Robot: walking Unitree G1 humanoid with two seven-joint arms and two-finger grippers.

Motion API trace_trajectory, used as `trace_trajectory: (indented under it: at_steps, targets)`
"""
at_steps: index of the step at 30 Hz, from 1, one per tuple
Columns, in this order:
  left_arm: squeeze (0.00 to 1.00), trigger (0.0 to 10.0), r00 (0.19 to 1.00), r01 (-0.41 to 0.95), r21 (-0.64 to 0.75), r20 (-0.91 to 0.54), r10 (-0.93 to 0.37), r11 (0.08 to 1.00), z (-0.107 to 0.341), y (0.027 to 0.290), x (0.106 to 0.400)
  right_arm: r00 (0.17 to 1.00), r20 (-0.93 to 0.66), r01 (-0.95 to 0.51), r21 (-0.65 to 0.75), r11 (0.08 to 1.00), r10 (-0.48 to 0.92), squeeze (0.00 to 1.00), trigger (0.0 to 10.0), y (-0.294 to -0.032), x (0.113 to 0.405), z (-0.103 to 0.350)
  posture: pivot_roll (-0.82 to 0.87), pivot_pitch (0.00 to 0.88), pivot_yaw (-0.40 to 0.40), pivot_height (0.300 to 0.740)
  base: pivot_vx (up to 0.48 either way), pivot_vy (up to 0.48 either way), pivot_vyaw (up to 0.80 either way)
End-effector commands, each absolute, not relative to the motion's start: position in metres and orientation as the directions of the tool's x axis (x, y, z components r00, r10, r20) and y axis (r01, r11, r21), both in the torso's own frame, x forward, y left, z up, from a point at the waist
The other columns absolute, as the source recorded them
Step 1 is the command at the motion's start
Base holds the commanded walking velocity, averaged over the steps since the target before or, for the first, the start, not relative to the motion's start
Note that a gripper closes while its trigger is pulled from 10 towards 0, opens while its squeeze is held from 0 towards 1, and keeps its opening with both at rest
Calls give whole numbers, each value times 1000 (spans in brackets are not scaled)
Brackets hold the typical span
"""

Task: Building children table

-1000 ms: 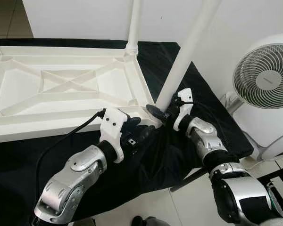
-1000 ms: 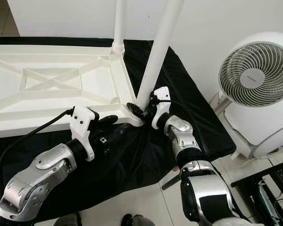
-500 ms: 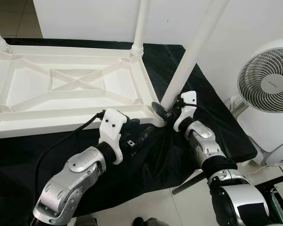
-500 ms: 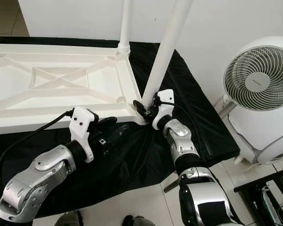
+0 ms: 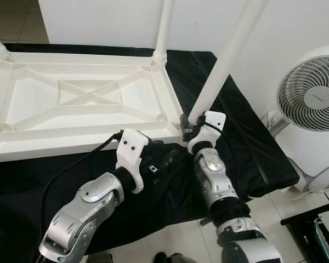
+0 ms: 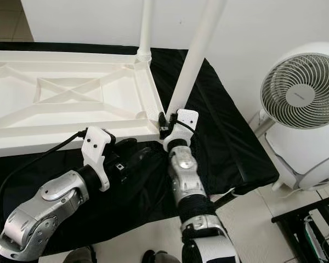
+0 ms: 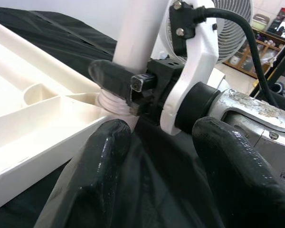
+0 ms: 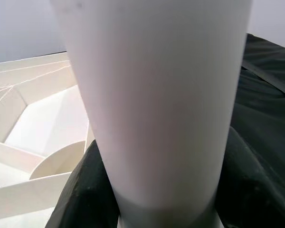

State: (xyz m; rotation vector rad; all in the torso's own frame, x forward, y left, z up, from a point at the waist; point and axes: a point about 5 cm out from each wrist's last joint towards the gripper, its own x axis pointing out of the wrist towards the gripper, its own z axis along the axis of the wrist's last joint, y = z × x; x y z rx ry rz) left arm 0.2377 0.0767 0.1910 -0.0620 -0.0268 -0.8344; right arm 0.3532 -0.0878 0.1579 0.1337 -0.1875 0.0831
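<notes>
— Where's the white table leg (image 5: 226, 60)?
— Upright, slightly tilted, foot at the near right corner of the upturned white tabletop (image 5: 82, 104), on the black cloth (image 5: 252, 148).
— And the right gripper (image 5: 185, 124)?
— Down at the leg's base, black fingers (image 8: 88, 190) pressed on either side of it, clasping it.
— Left gripper (image 5: 167, 159)?
— Just beside that corner, over the cloth; fingers (image 7: 97, 175) spread apart, gripping nothing.
— Anything else?
— Another leg (image 5: 164, 30) standing at the far right corner; white fan (image 5: 312, 101) off to the right, on the tiled floor (image 5: 170, 241).
</notes>
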Motion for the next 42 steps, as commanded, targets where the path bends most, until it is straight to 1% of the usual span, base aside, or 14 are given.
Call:
trace_trajectory:
  at_steps: [1,2,4,18,19,21,22,24,25,29,30,36,39,42]
  targets:
    - [0,10000,626,780,-39,46,-778,625,190,71,234,985,164,-65,120,991,45,0,10000,-95,350,150,185,143,-165,740,0,0,0]
    - [0,10000,628,778,-37,46,-777,627,190,71,234,984,170,-65,118,991,44,988,10000,-98,349,151,187,141,-172,740,0,0,0]
    - [0,10000,634,773,-32,46,-772,633,190,72,235,984,177,-55,118,992,34,1000,10000,-104,348,152,187,141,-172,740,0,0,0]
    - [0,10000,644,765,-44,55,-763,643,189,72,235,978,209,0,100,995,-21,1000,10000,-120,334,160,186,141,-186,740,0,0,0]
    - [0,10000,644,765,-47,56,-763,643,189,72,235,977,211,-10,94,996,-10,0,10000,-121,330,159,184,141,-185,740,0,0,0]
    - [31,10000,644,765,-48,57,-763,642,189,72,235,977,211,-17,89,996,-3,0,10000,-122,327,159,184,141,-185,740,0,0,0]
    - [627,10000,642,767,-51,58,-765,640,189,73,235,977,212,-18,79,997,0,0,10000,-129,316,157,177,145,-181,740,0,0,0]
    - [627,10000,640,768,-53,59,-766,638,190,73,235,977,212,-16,77,997,0,0,10000,-131,312,156,177,145,-181,740,0,0,0]
    - [1000,10000,645,764,-47,63,-761,644,190,74,235,978,207,-10,68,998,-4,0,10000,-133,307,155,174,146,-179,740,0,0,0]
    - [996,10000,665,747,-33,68,-744,664,193,76,240,977,215,-10,35,999,2,0,10000,-138,294,155,171,148,-176,740,0,0,0]
    - [0,10000,663,748,-27,65,-746,663,193,76,241,976,218,-7,27,1000,1,0,10000,-140,290,155,168,149,-173,740,0,0,0]
    - [0,10000,660,751,-13,64,-749,661,194,77,243,973,230,-40,19,999,34,0,10000,-145,277,156,157,151,-165,740,0,0,0]
    - [0,10000,658,752,-11,65,-750,659,194,77,244,967,240,-99,43,994,86,0,10000,-145,272,157,151,151,-159,740,0,0,0]
    - [0,10000,652,757,-8,66,-755,653,195,76,245,959,248,-173,120,978,139,0,10000,-144,270,160,142,153,-149,740,0,0,0]
